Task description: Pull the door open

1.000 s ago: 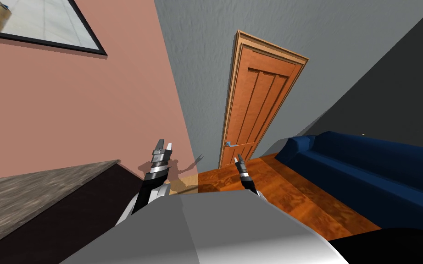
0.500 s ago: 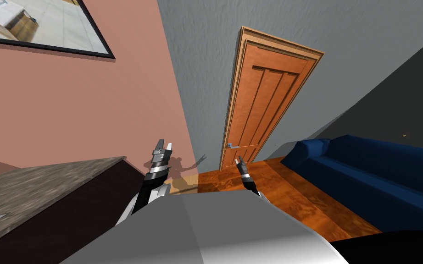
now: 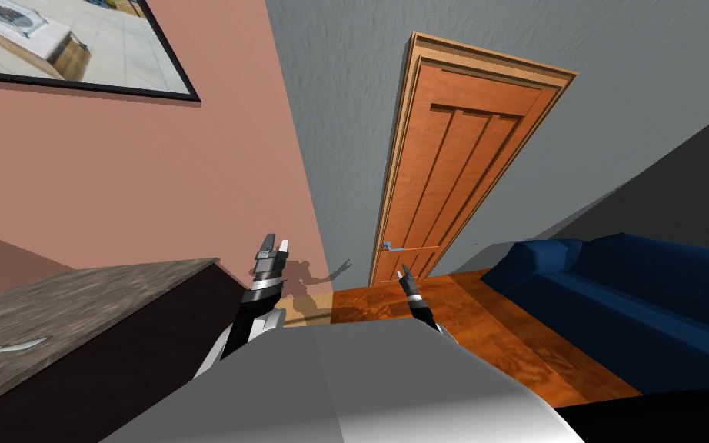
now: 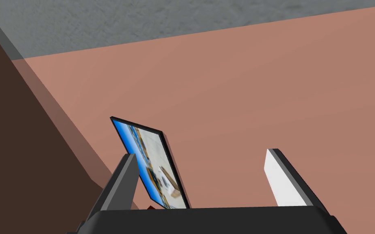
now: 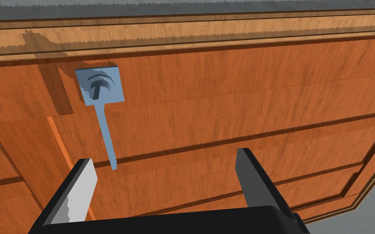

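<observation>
One door (image 3: 453,177), its one lever handle (image 5: 100,87) level, pointing across the panel; right gripper (image 5: 163,155) and left gripper (image 4: 199,152) gape empty

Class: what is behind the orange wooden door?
Nothing can be seen there: the door is fully shut and covers whatever lies beyond it. Its blue-grey lever handle is on the near face.

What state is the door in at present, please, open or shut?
Shut: the door sits flush in its frame, with no gap showing.
</observation>
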Tool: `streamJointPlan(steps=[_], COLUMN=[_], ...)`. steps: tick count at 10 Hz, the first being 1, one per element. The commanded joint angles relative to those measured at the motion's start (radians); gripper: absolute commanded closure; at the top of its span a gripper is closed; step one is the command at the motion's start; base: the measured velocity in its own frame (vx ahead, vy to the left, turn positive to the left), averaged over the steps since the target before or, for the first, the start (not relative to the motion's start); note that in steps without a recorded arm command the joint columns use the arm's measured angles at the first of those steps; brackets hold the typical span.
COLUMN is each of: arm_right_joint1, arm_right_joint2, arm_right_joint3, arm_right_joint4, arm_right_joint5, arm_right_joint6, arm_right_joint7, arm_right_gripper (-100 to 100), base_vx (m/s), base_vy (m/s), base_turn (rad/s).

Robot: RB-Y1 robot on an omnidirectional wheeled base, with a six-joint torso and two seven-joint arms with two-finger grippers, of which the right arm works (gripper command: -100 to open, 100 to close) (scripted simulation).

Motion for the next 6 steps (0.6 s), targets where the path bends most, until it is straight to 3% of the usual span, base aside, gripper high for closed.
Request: streamJointPlan(steps=[1, 6], arm_right_joint1=[-0.020, -0.048], arm_right_joint2=[-0.013, -0.038], arm_right_joint3=[-0.002, -0.005], arm_right_joint4=[0.050, 0.166], arm_right_joint5=[-0.003, -0.008], arm_right_joint6=[-0.016, -0.037], arm_right_joint7=[-0.015, -0.042], arm_right_gripper=[-100, -100], base_vx=[0.024, 0.028], base_vy=[-0.055, -0.050], base_turn=[0.123, 0.096])
